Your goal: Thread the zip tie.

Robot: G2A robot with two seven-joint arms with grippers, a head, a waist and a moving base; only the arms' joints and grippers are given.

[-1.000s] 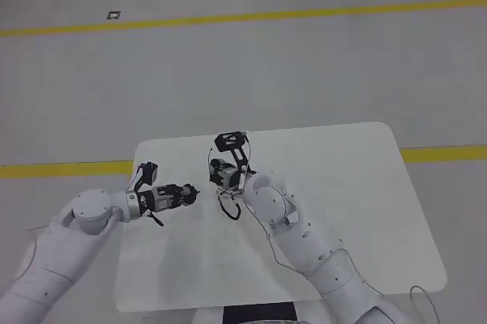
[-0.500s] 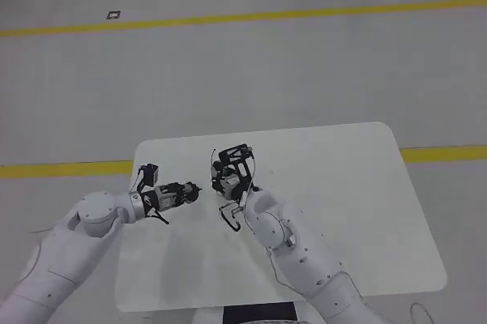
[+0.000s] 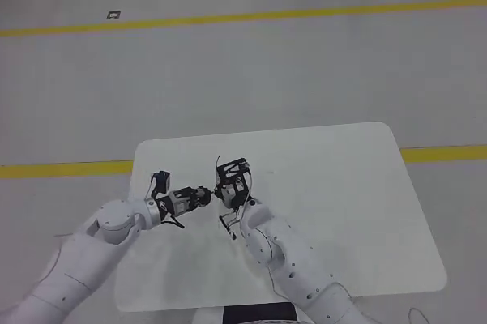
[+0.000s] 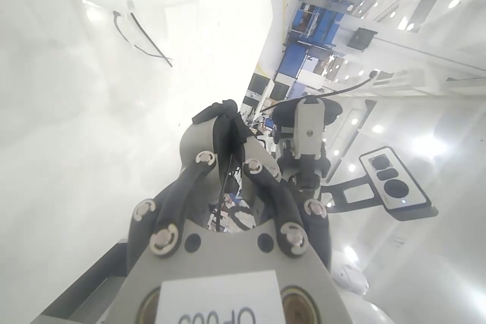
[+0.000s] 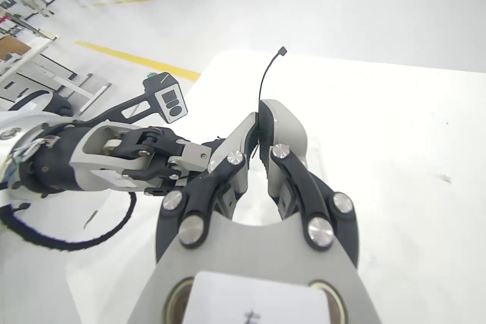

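Rising from the right pincer point(image 5: 259, 114), a zip tie point(image 5: 264, 75) is clamped; just beside, the left pincer point(image 4: 227, 113) seems pressed together.

Over the white desk point(image 3: 348, 202), the two arms meet near its left half. The left tool point(image 3: 206, 194) points straight at the right tool point(image 3: 223, 183), tips almost touching. A thin black zip tie point(image 3: 218, 164) pokes out beyond the right tool.
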